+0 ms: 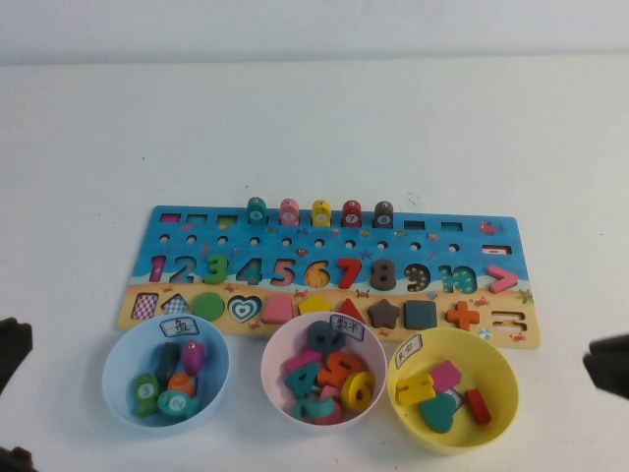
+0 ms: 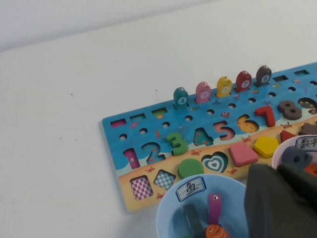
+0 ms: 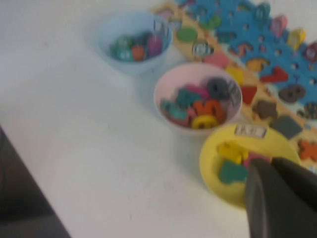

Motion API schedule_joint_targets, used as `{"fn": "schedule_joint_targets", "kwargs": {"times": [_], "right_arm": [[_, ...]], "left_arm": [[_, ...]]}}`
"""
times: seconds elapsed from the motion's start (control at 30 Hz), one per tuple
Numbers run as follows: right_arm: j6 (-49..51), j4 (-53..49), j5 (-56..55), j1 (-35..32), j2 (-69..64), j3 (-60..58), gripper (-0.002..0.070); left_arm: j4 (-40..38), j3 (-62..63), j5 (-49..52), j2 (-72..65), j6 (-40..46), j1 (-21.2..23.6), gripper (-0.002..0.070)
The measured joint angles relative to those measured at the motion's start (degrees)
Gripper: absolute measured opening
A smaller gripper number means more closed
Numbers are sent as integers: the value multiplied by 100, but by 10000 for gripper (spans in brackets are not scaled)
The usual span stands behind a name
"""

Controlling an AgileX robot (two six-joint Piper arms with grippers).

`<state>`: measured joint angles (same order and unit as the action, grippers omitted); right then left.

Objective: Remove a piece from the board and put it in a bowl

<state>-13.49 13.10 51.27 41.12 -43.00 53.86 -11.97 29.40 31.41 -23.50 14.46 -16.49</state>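
Board (image 1: 329, 280) lies mid-counter; bowl (image 1: 165, 379) touches its near-left edge. Turquoise piece (image 1: 177, 403) sits inside bowl with other fish. Left claw (image 1: 12, 349), at counter's left edge, is closed and empty. Right claw (image 1: 609, 364) at right edge, also closed.

Left gripper (image 1: 12, 356) far left, fingers shut; right gripper (image 1: 607, 366) far right.

Board (image 1: 329, 270) behind three bowls in a row, bowl (image 1: 165, 375) leftmost, piece (image 1: 178, 403) inside it
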Motion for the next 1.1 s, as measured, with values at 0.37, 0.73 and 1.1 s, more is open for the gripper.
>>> {"fn": "schedule_joint_targets", "kwargs": {"times": [0.37,0.73,1.1], "right_arm": [[11,-1238,1342,9,536,-226,-17],[11,-1310,-1233,-1708,2809,-2051,-17],[1,-284,-2509,-3890,4362,-4109,-17]], "left_arm": [[0,0,9,0,13,0,-2],[9,0,13,0,26,0,-2],[13,0,27,9,26,0,-3]]}}
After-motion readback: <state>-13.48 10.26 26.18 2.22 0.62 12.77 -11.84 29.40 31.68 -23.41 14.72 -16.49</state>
